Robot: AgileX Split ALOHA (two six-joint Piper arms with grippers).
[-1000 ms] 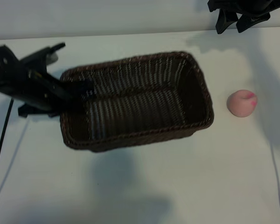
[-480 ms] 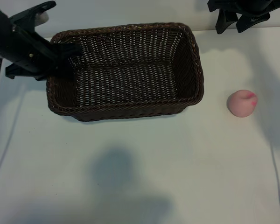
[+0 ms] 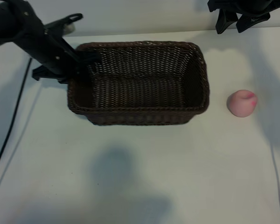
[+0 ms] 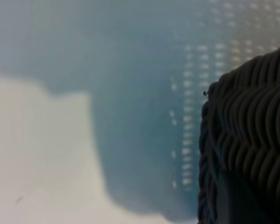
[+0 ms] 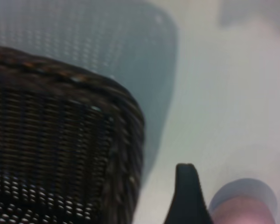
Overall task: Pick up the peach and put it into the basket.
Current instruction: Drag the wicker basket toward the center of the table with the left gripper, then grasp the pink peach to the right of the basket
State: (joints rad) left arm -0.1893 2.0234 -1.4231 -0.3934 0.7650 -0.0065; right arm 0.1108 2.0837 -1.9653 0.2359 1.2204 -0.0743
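L gripper [image 3: 86,59] clamped on basket [image 3: 140,84] rim, peach [image 3: 242,103] out on the table [image 3: 140,168].
We see the L gripper pinching the basket's short wall at the end away from the peach, one finger inside, one outside. Basket sits upright w/ nothing in it. Peach rests just off the basket's opposite short end, not touching it. R gripper [image 3: 238,21] hangs beyond the peach on the far side from us, jaws apart, holding nothing; its fingertip [image 5: 189,196] shows beside the peach in the R wrist view.

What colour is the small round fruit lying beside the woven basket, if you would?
Pale pink peach with a deeper pink-red blush; exterior view.
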